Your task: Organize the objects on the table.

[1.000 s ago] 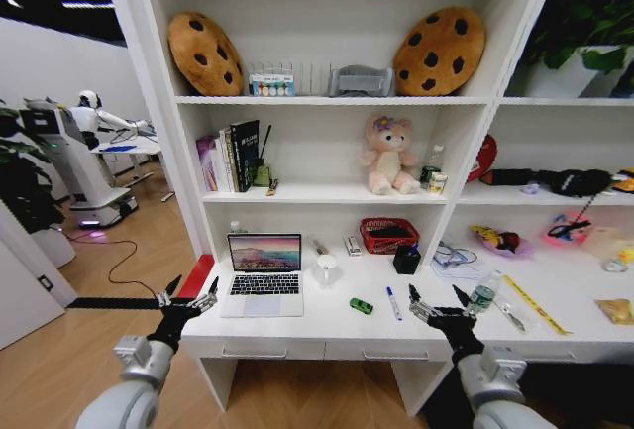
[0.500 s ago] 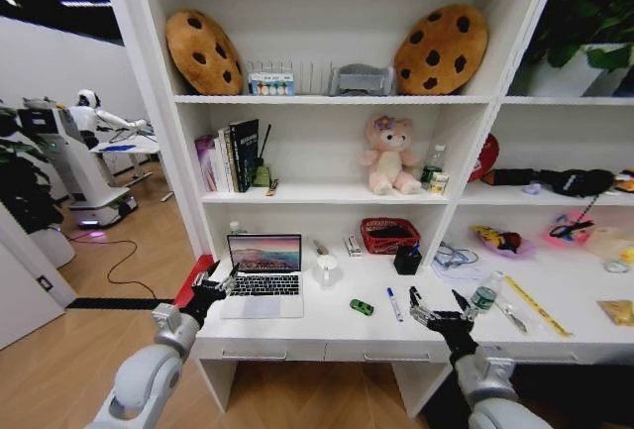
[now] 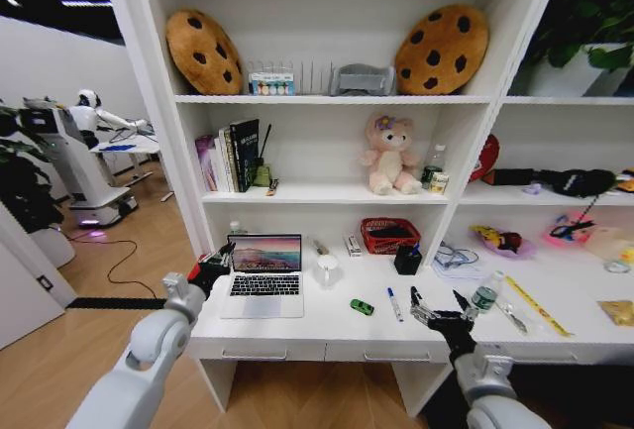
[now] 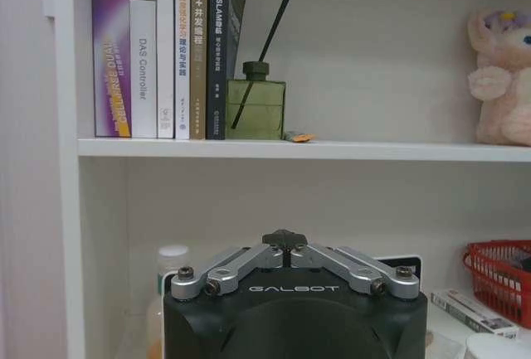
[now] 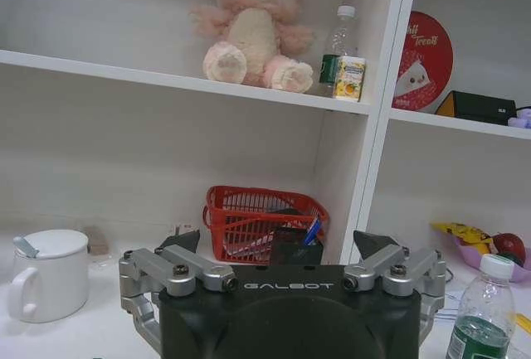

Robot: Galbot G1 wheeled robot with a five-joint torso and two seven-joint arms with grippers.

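The silver laptop [image 3: 264, 275] stands open at the left of the white table [image 3: 317, 328]. My left gripper [image 3: 220, 259] [image 4: 284, 237] hovers at the left edge of its screen, fingers shut together with nothing seen between them. A tiny green toy car [image 3: 361, 306] and a blue-capped pen [image 3: 394, 303] lie mid-table. Just right of the pen, at the front edge, my right gripper [image 3: 439, 307] [image 5: 280, 241] is open and holds nothing. A silver spoon [image 3: 510, 316] and a yellow ruler [image 3: 535, 305] lie further right.
A white lidded mug [image 3: 327, 268] [image 5: 46, 272], a red basket [image 3: 388, 235] [image 5: 264, 222] and a black pen holder [image 3: 406, 259] stand toward the back of the table. A clear bottle [image 3: 482, 295] [image 5: 483, 317] stands by my right gripper. Shelf boards overhang the back of the table.
My left arm rose from the table's front-left corner and moved forward to the laptop screen's left edge, its fingers closing on the way. The right gripper barely moved.
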